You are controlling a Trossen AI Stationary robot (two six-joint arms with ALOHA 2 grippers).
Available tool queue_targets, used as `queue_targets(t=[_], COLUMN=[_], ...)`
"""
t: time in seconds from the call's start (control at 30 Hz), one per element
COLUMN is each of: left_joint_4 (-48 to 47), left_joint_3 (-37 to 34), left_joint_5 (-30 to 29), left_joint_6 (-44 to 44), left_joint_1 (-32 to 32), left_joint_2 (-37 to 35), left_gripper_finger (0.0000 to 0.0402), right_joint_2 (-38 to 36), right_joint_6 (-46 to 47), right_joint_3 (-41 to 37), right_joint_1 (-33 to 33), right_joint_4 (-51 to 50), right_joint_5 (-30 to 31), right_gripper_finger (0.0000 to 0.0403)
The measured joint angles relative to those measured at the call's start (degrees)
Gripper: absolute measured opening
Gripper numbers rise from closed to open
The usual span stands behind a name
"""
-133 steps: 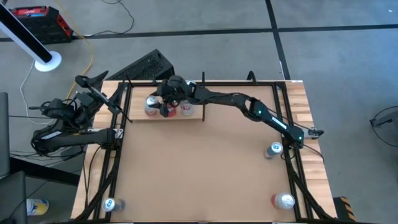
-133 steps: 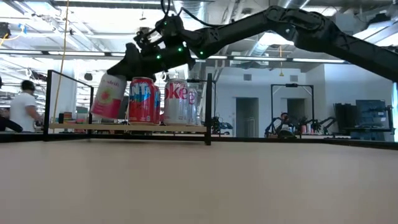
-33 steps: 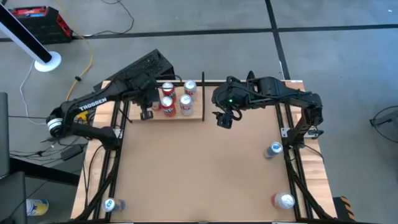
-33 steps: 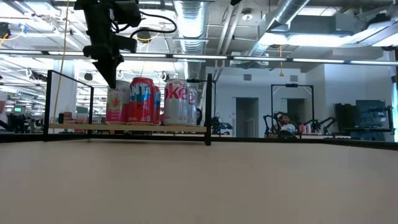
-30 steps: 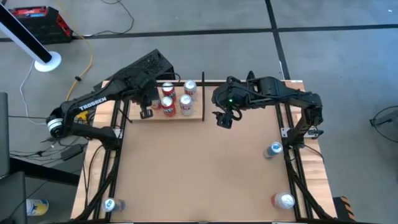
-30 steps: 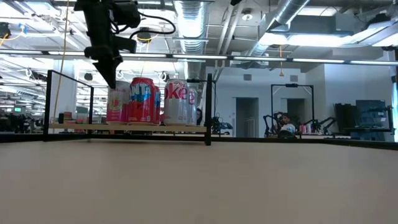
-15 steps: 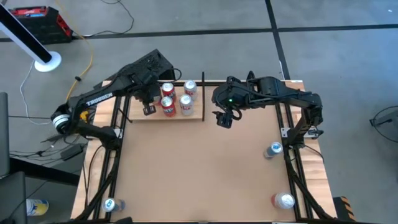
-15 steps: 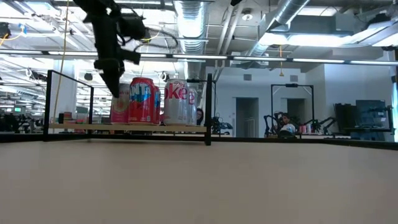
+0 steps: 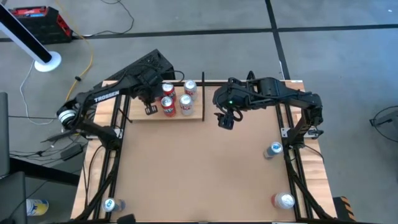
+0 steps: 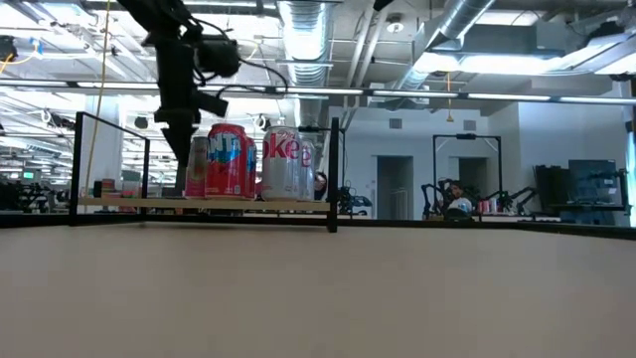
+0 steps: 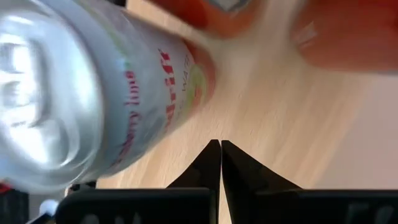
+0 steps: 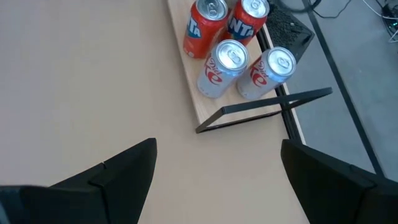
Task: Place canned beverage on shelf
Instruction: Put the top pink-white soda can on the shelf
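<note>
Fingers pressed together and holding nothing, the left gripper [image 9: 150,109] hangs over the shelf [image 9: 198,116], right beside the pink can [image 11: 93,99] standing there with four other cans. Placing looks done, with retreat left; the right gripper [image 9: 224,120], jaws spread wide, waits just beside the shelf.

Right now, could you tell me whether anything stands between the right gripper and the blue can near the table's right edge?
Nothing visible does: only bare tabletop lies between the open right gripper, hovering just right of the shelf, and the blue can.
</note>
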Motion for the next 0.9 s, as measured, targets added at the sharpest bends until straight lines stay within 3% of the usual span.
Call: queue_targets(t=[0.3, 0.9], left_joint_4=[2.15, 5.19], left_joint_3=[0.00, 0.00], left_joint_5=[5.92, 5.03], left_joint_6=[0.12, -0.70], left_joint_1=[0.00, 2.45], left_joint_2=[-4.90, -4.90], left_gripper_finger=[0.0000, 0.0000], right_joint_2=[0.02, 0.04], right_joint_6=[0.00, -0.07], right_joint_3=[0.00, 0.00], right_joint_1=[-0.02, -0.02], right_joint_4=[0.01, -0.14], right_joint_5=[0.00, 0.01], right_gripper_finger=[0.0368, 0.0368])
